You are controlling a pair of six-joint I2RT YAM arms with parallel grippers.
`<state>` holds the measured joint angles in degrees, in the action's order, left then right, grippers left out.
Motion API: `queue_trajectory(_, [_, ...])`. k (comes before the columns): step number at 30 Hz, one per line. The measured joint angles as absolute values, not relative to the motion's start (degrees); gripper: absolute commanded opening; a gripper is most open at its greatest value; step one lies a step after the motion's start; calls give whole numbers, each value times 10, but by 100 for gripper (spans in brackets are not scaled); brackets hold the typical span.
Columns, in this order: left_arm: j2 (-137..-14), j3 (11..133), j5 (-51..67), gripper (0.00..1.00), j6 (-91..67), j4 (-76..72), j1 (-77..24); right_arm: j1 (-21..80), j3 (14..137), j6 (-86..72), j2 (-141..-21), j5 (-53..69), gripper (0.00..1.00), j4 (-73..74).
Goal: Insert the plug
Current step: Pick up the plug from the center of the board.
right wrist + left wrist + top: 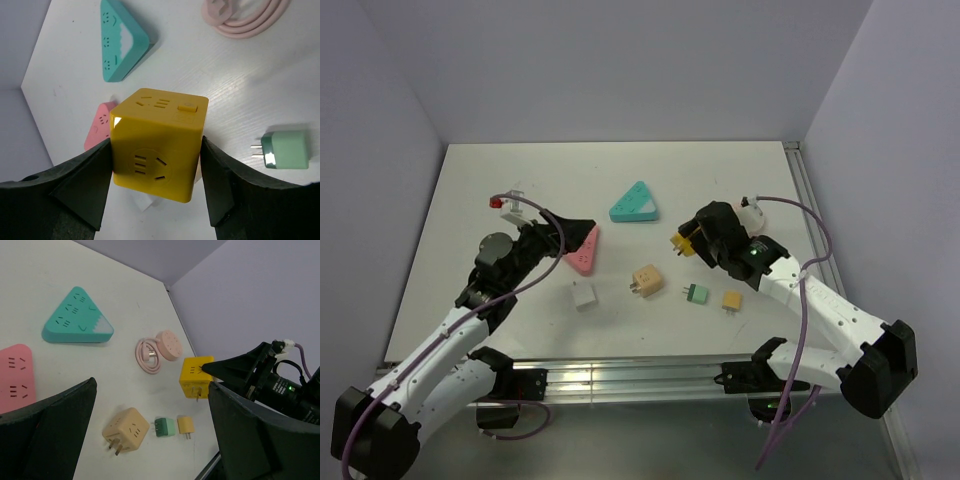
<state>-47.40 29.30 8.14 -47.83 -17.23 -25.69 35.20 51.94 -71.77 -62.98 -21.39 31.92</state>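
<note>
White table [470, 200], left gripper [578, 232] spread fully wide left of centre, nothing held, right gripper [688, 240] part-closed right of centre, teal triangular strip [634, 203] laid nearer the far edge, pink triangular strip [582, 252] seen under the left gripper, yellow cube plug [160, 130] clamped between the right gripper's fingers.

The top view looks steeply down from above and behind the arm bases, taking in the whole counter [470, 190]. The left wrist view looks low across it, rightward. The right wrist view hangs very near the yellow cube [157, 145] (it fills mid-frame). All three share the teal triangular strip [634, 203].
</note>
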Motion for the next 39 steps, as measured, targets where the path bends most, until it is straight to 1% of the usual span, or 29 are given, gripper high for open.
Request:
queue_trajectory(7, [-488,283,86,99,-488,-217,-295,378,541,-738,-660,-210,9,307])
queue_trajectory(13, [-543,283,75,100,-500,-262,-347,388,541,-758,-669,-198,9,287])
queue_trajectory(21, [-613,283,68,99,-520,-332,-383,404,545,-783,-669,-166,8,255])
queue_trajectory(24, [-626,283,57,99,-514,-350,-410,404,545,-799,-670,-149,7,251])
queue_trajectory(25, [-628,283,52,100,-510,-358,-419,404,546,-804,-670,-146,0,252])
queue_trajectory(32, [-636,281,30,99,-472,-411,-458,406,585,-843,-684,-123,0,271])
queue_trajectory(39, [-669,281,12,100,-447,-413,-474,411,593,-859,-686,-121,0,286])
